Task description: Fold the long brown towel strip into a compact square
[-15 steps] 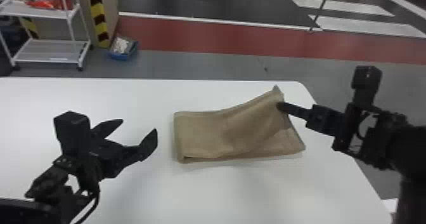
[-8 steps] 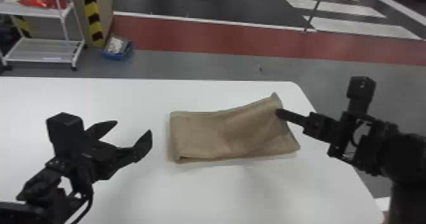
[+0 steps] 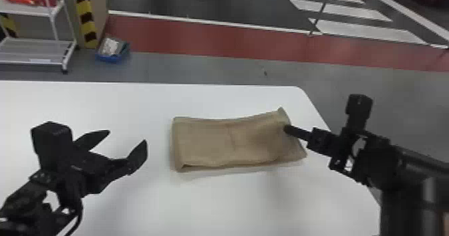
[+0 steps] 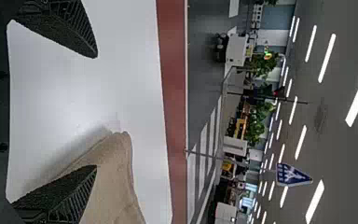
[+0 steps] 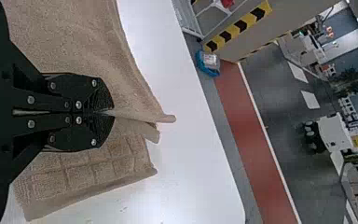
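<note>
White table (image 3: pixel 213 208) beside a painted indoor floor

A grey floor (image 3: pixel 227 66) runs behind the table, then a red band (image 3: pixel 200 39), a white line (image 3: pixel 234 24) and a dark roadway (image 3: pixel 200 4) with white crossing stripes (image 3: pixel 367 31). In the head view's upper left stands a white metal shelf unit (image 3: pixel 36 46), near yellow-and-black tape (image 3: pixel 87 18) and a blue bin (image 3: pixel 113 56) on the floor. In the left wrist view, green plants (image 4: pixel 258 119) and a blue-and-white sign (image 4: pixel 289 175) show under long, bright ceiling lights (image 4: pixel 327 58).
</note>
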`<state>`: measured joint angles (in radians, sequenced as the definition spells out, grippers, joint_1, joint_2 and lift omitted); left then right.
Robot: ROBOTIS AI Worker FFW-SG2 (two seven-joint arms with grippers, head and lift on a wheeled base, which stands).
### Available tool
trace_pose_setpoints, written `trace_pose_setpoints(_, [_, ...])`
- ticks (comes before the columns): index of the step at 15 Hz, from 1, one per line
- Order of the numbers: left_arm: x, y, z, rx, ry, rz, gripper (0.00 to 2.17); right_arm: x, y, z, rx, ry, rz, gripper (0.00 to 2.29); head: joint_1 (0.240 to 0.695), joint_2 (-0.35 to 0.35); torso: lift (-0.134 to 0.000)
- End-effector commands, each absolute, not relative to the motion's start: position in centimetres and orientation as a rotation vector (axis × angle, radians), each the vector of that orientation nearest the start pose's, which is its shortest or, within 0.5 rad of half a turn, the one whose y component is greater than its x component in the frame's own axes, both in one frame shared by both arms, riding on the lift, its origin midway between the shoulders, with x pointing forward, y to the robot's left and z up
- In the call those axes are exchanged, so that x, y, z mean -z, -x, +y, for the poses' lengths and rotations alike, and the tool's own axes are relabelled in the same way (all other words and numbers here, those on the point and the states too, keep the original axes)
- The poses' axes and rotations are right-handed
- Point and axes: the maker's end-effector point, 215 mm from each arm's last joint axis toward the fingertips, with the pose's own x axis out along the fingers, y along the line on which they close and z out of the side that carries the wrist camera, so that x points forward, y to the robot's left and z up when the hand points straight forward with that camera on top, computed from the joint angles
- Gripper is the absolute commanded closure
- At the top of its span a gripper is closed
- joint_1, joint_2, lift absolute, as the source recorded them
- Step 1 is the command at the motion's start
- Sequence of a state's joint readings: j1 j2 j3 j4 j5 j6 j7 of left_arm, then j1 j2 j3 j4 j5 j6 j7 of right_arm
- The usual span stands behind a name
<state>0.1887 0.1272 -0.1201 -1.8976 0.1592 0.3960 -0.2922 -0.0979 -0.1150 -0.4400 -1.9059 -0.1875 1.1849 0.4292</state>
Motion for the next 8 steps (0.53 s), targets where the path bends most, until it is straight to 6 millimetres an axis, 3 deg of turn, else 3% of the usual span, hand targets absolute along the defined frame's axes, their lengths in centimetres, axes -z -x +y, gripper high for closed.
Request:
trace_pose_setpoints(1, [38.5, -50.7, 11.6, 0.460, 0.075, 0.269, 0.03, 39.9, -52.3, -36.2, -0.078, -0.366, 0.639, 1.14, 0.695, -0.253, -0.124])
trace_pose_setpoints(4, [38.6, -50.6, 11.5, 0.464, 0.076, 0.270, 0.03, 40.5, -51.7, -36.5, -0.064, -0.360, 0.661, 1.15, 0.695, -0.260, -0.124])
trace_pose_setpoints(8, [38.4, -50.6, 11.5, 0.467, 0.074, 0.267, 0.03, 37.6, -49.8, -34.5, -0.094, -0.377, 0.657, 1.15, 0.695, -0.259, -0.124])
